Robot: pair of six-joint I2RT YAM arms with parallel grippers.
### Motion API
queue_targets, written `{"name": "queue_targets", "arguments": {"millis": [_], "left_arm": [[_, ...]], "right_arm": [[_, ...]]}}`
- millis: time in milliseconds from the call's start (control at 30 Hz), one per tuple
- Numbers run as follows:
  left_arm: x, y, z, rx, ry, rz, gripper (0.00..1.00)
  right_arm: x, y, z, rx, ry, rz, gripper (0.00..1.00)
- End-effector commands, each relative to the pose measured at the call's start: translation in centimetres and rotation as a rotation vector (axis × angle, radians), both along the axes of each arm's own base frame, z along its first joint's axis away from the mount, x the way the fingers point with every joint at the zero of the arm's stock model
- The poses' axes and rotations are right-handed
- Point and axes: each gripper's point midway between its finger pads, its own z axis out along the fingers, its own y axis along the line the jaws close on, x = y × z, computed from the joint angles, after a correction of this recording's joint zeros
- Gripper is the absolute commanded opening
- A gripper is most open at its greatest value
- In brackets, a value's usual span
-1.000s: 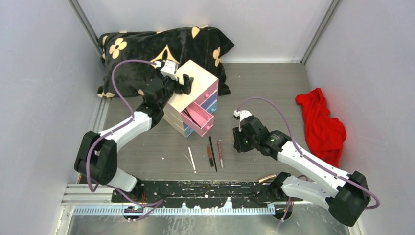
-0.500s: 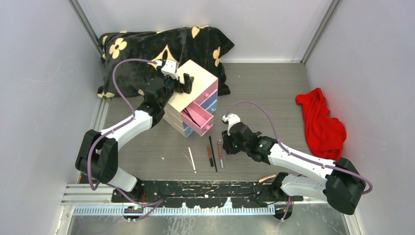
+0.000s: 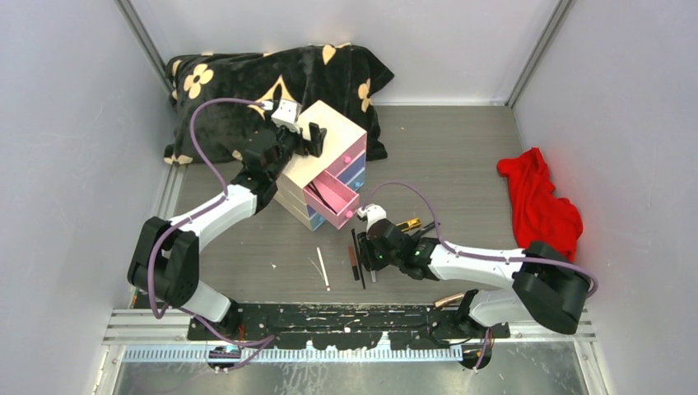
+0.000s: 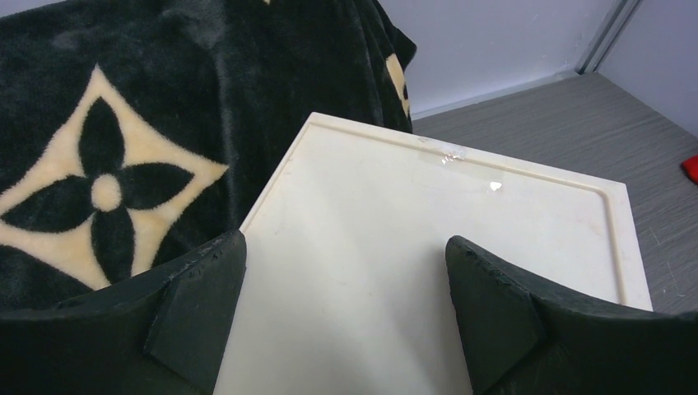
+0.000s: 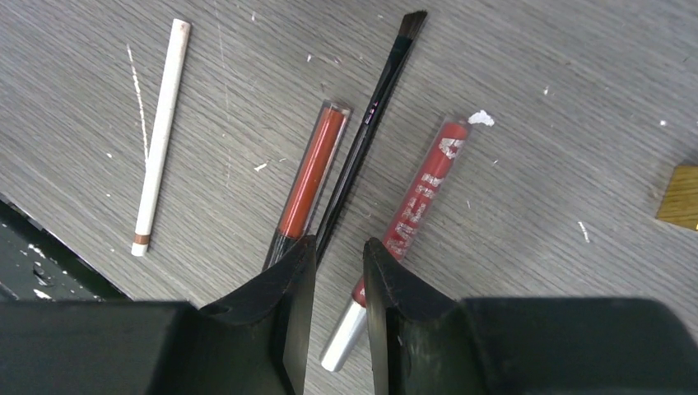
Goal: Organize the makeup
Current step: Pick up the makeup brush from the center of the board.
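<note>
Several makeup sticks lie side by side on the grey table: a white pencil (image 3: 323,268) (image 5: 160,132), a red-brown pencil (image 3: 352,259) (image 5: 311,177), a thin black brush (image 3: 357,257) (image 5: 370,123) and a red tube with a silver end (image 5: 416,197). My right gripper (image 3: 370,251) (image 5: 339,247) hovers low over them. Its jaws are a narrow gap apart, empty, between the brush and the red tube. A gold tube (image 3: 407,224) lies just right of it. My left gripper (image 3: 304,140) (image 4: 346,263) is open over the cream box top (image 4: 428,214).
The cream box (image 3: 329,136) has a pink drawer (image 3: 333,200) pulled open toward the sticks. A black blanket with cream flowers (image 3: 272,82) lies behind it. A red cloth (image 3: 539,206) lies at the right. Another gold tube (image 3: 449,299) lies by the right arm's base.
My right arm has swung left and down from the table's middle to over the row of sticks, uncovering the gold tube. The left arm has not moved.
</note>
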Motion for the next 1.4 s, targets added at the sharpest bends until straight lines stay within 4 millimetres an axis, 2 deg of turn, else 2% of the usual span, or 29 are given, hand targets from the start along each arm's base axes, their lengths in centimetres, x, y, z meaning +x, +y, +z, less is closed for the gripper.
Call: {"name": "queue_targets", "arguments": {"millis": [0,333,633,967,1167,1367], "left_arm": [[-5.2,4.4,-18.4,0.188,0.588,0.114,0.92],[-5.2,4.3,-18.5,0.187,0.591,0.111,0.92],[-5.2,4.2,-18.5,0.184,0.591,0.106,0.91],[-5.2,4.2,-18.5,0.181,0.593,0.104,0.92],[-5.2,4.1,-18.6,0.181,0.593,0.104,0.92],[-5.2,4.1,-18.4,0.178,0.591,0.102,0.92]], "right_arm": [[1.1,1.9,1.3,0.092,-0.037,-0.032,0.33],[0.8,2.6,-0.2,0.073,-0.013,-0.037,0.33],[1.5,1.5,-1.1,0.013,-0.024,-0.109,0.33],[1.5,1.4,-2.1,-0.060,-0.021,-0.132,0.33],[1.8,0.1,-2.2,-0.159,-0.048,-0.202,0.33],[1.2,-0.7,-2.3,-0.145,-0.025,-0.228,0.29]]}}
